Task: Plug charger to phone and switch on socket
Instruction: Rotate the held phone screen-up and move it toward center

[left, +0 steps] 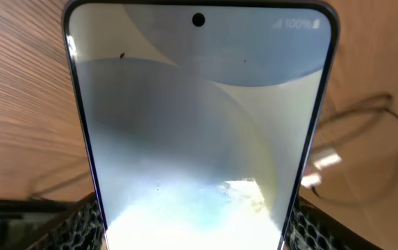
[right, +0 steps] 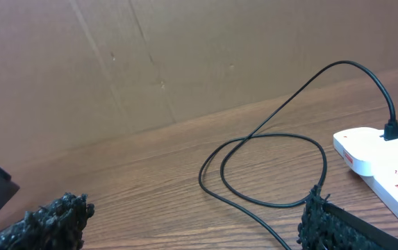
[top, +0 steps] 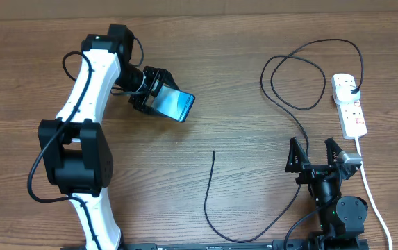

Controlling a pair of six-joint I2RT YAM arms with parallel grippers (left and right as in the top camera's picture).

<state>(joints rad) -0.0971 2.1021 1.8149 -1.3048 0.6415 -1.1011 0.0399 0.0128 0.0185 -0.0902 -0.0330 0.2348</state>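
Left claw clamped on phone, just left of middle. Right claw apart, empty, near socket. Charger looks limp and light; loose tip lies mid-desk. Pinch just behind tip.

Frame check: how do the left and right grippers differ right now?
The left gripper is shut on the phone; the right gripper is open and empty. The left gripper reaches far out from its base, while the right gripper sits close to its own, near the socket. Both are black, with two fingers.
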